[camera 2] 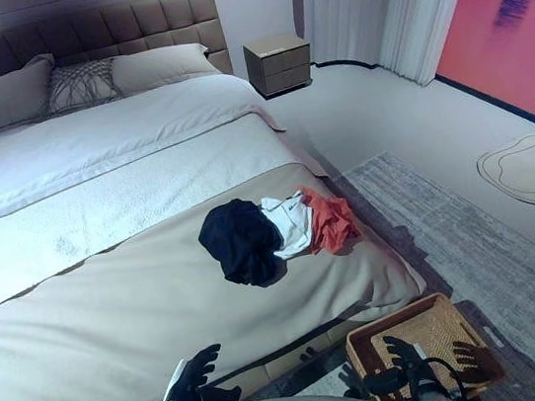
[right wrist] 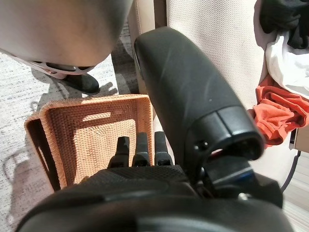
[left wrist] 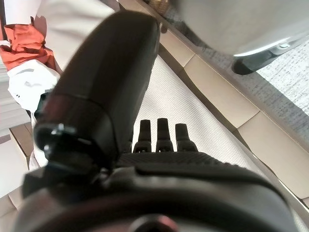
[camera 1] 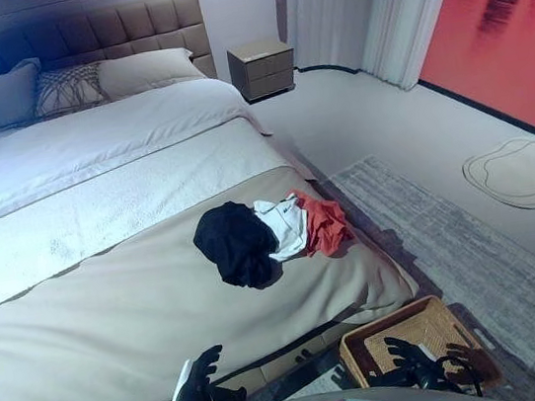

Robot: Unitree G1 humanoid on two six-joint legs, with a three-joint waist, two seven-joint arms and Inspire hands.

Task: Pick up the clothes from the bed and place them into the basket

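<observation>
A: Count of items?

B: Three garments in one heap on the bed [camera 1: 114,312]: a black garment [camera 1: 236,243], a white garment [camera 1: 285,226], an orange garment [camera 1: 323,225], each touching the next. One wicker basket [camera 1: 363,347] on the floor. Three pillows [camera 1: 82,85] at the headboard, one nightstand [camera 1: 263,67], one grey rug [camera 1: 475,261], one small pale mat [camera 1: 524,170].

A: Hands?

B: Left hand [camera 1: 197,372] low beside the foot edge of the bed, fingers straight and apart, empty. Right hand [camera 1: 408,352] over the basket, fingers straight and relaxed, holding nothing.

A: Clothes relative to the hands?

B: The heap lies ahead of both hands, up on the mattress near its foot corner, well apart from each. Basket sits directly under the right hand, empty.

A: Edges, room?

B: Heap is near the bed's side edge above the rug. Bare bedcover between the left hand and the heap; bare rug past the basket.
</observation>
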